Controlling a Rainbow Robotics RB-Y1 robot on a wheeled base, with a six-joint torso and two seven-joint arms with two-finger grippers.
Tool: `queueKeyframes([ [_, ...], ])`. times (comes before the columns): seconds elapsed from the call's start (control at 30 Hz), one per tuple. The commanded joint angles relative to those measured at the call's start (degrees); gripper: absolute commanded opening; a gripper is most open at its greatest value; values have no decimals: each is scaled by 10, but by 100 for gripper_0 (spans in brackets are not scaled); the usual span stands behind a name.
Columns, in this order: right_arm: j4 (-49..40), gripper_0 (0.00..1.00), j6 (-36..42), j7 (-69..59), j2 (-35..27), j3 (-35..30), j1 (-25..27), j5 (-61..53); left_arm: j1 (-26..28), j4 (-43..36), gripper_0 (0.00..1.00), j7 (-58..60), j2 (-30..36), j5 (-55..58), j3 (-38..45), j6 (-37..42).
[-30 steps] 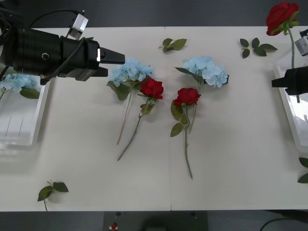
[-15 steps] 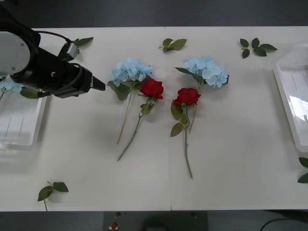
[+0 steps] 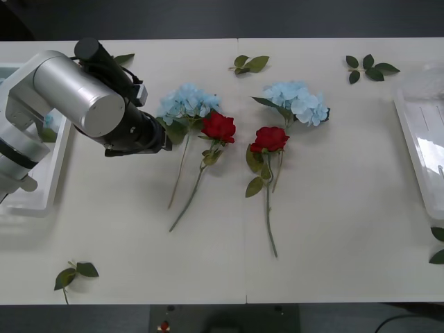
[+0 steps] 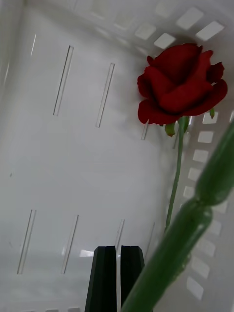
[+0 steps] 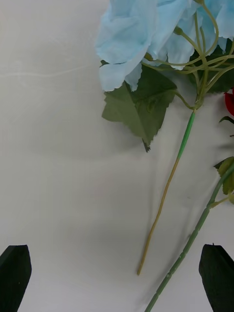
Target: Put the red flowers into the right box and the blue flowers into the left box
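Blue flowers (image 3: 188, 103) lie mid-counter (image 3: 333, 229); we see left claw (image 5: 116, 278) spread apart over one stem. Right claw (image 4: 117, 273) pressed together inside right box (image 4: 58, 161) beside a red rose (image 4: 179, 84).

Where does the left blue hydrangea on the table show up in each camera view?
Front view: left blue hydrangea sits left of centre, beside the left arm's tip.
Left wrist view: its bloom, stem trailing toward the open jaws.
Right wrist view: absent.
Shared landmark: its thin stem.

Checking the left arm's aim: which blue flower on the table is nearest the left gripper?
The left-hand blue hydrangea, beside the left gripper, whose open fingers frame its stem; the other blue hydrangea lies farther right.
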Motion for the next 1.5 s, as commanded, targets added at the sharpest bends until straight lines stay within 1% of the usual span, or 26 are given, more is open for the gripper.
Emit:
queueKeyframes([
  [0.03,35,0,-33,-2,-4,24,-5,1,-55,66,100,12,-41,-12,7,-1],
  [0.13,61,0,-51,0,12,24,-5,25,-83,121,100,-12,-72,-25,7,-1],
  [0.23,63,0,-43,-2,14,31,-4,26,-107,170,100,-31,-98,-41,6,-1],
  [0.37,70,0,-43,-5,14,35,-4,44,-127,217,100,-53,-120,-56,-1,-1],
  [0.53,91,0,-50,-5,14,45,-4,48,-139,228,100,-51,-123,-70,-45,-7],
  [0.7,109,0,-71,-8,13,70,-4,50,-139,228,100,-52,-123,-76,-66,-9],
  [0.93,116,0,-78,-6,13,72,-5,47,-139,245,100,-58,-124,-75,-90,-19],
  [0.97,116,5,-79,-5,13,72,-4,48,-139,249,100,-59,-124,-74,-92,-23],
  [1.0,116,23,-81,-5,13,72,-5,48,-139,258,100,-62,-127,-74,-92,-32],
  [1.03,116,44,-82,-5,13,72,-5,49,-140,267,100,-70,-130,-73,-92,-38],
  [1.07,116,56,-83,-5,13,72,-4,49,-139,273,100,-75,-131,-73,-92,-42],
  [1.1,116,73,-84,-6,13,72,-5,47,-140,280,100,-83,-133,-75,-92,-50],
  [1.13,116,84,-86,-5,12,72,-5,46,-140,287,100,-88,-136,-75,-92,-59],
  [1.2,116,93,-88,-4,10,72,-5,44,-139,295,100,-90,-140,-76,-92,-68],
  [1.23,115,95,-89,-4,8,70,-5,38,-139,298,100,-92,-143,-77,-92,-69],
  [1.4,107,99,-85,4,0,70,-9,-6,-139,302,100,-98,-153,-84,-92,-71],
  [1.5,76,99,-61,3,-7,65,-9,-53,-139,304,100,-102,-159,-84,-92,-71],
])
